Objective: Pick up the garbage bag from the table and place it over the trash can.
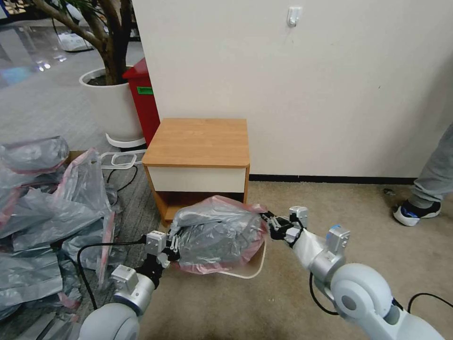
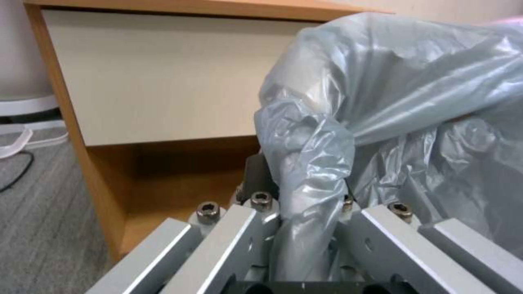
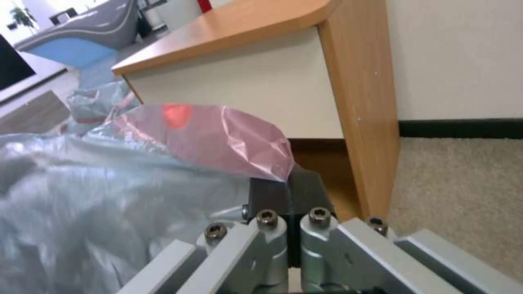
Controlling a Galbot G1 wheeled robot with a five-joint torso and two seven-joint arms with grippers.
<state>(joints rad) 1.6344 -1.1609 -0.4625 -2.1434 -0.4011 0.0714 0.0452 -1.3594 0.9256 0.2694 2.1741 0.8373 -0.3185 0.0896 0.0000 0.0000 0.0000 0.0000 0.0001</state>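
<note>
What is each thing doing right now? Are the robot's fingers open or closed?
Garbage bag: off the table, puffed up, stretched between both grippers over the trash can.
Left gripper: fingers shut on the bag's left side.
Right gripper: fingers shut on the bag's pink rim.
Trash can: on the floor, mostly hidden under the bag.
Table: top bare, drawer shut.
Heap of bags: crumpled on the floor.
</note>
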